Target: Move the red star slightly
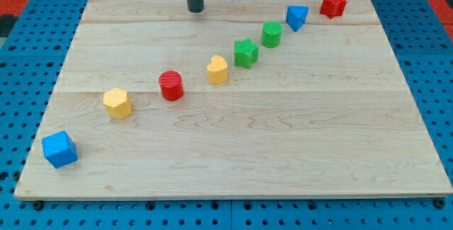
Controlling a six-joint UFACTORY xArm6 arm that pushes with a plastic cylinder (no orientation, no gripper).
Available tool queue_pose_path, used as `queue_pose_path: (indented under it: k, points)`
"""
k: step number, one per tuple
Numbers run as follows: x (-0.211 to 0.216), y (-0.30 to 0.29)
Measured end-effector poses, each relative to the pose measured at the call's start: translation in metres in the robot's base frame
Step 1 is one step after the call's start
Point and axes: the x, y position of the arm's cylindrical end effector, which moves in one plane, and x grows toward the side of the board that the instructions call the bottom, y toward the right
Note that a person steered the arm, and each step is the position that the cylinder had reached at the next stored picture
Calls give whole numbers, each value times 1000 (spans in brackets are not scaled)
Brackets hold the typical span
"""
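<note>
The red star (333, 4) lies near the view's top right corner of the wooden board (233, 159). My tip (195, 9) stands near the view's top edge, left of centre, far to the left of the red star and touching no block. A blue triangular block (296, 17) lies just left of and below the red star.
A diagonal row of blocks runs from the view's bottom left to top right: blue cube (59, 149), yellow hexagon (117, 103), red cylinder (170, 85), yellow heart (217, 69), green star (245, 52), green cylinder (271, 34).
</note>
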Motion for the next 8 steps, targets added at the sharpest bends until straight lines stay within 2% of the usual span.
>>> queue_pose_path:
  k: [3,4,6,8]
  points:
    - [-2,0]
    - [-20,27]
    - [-35,161]
    - [-41,189]
